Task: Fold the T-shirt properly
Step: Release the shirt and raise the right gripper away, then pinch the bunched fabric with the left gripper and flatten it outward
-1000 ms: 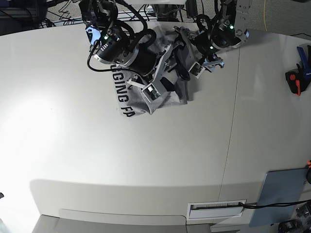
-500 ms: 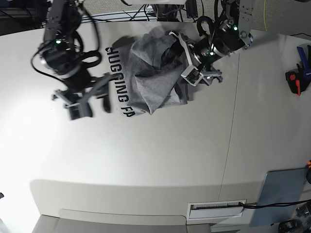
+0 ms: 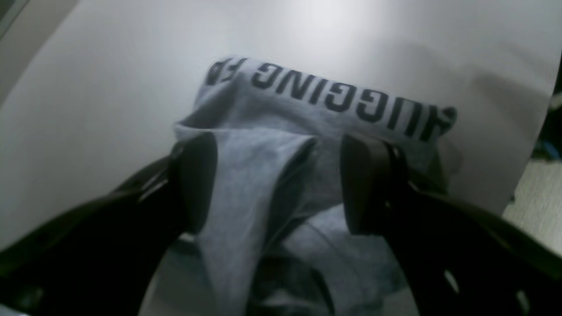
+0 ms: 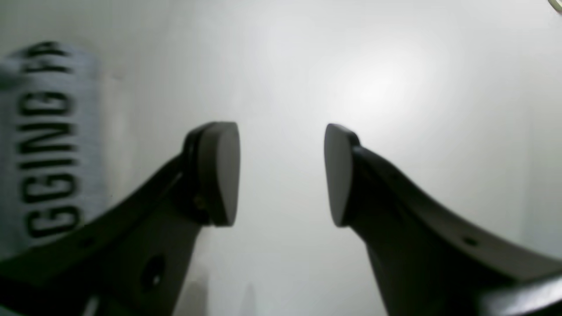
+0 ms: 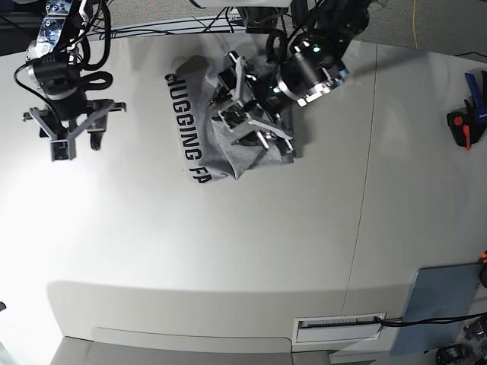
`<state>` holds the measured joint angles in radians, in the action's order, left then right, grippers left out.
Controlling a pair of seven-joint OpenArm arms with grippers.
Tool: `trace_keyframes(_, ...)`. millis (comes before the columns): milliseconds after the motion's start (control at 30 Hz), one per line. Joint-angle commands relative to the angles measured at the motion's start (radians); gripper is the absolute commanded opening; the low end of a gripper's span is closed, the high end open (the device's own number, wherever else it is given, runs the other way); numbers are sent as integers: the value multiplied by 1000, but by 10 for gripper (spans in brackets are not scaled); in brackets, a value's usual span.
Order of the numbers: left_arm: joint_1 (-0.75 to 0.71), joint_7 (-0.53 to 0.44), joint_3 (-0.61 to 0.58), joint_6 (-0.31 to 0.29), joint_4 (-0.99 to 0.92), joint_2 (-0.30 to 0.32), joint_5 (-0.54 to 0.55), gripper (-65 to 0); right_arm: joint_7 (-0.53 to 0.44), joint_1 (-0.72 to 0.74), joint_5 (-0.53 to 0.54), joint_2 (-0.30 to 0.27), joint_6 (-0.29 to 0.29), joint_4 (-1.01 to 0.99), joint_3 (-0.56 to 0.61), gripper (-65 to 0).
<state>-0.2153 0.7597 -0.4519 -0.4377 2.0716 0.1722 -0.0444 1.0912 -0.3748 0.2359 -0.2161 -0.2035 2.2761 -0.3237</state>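
At the far left of the white tabletop (image 5: pixel 228 251), the right hand (image 5: pixel 70 137) hangs over bare surface with its fingers (image 4: pixel 217 173) spread and nothing between them, well apart from the T-shirt (image 5: pixel 199 141). The grey T-shirt lies bunched in a rumpled heap at the far middle of the tabletop, its black block lettering running along the left edge of the heap. Over the heap's right part sits the left hand (image 5: pixel 245 114), fingers (image 3: pixel 195 182) spread wide, with nothing between them; whether the grey cloth touches the left finger cannot be told. At the far right edge lies a red and black tool (image 5: pixel 461 125).
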Motion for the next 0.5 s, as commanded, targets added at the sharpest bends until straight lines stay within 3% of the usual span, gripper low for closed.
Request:
trace_keyframes(0, 12, -20, -10, 4, 1, -3, -1, -213, -23, -4, 2, -11, 5, 16, -16, -344)
trace_keyframes(133, 33, -20, -19, 13, -47, -2, -5, -256, -19, -13, 2, -11, 8, 16, -45, -344)
trace_keyframes(300, 38, -20, -11, 156, -48, -2, -10, -446, -18, -13, 2, -11, 7, 16, -45, -344)
trace_keyframes(367, 38, -19, 5, 154, -48, 3, -19, -520, -19, -13, 3, -11, 7, 16, -45, -344)
trace_keyframes(467, 38, -19, 12, 150, -48, 27, -19, -541, -18, -13, 3, -11, 7, 16, -45, -344)
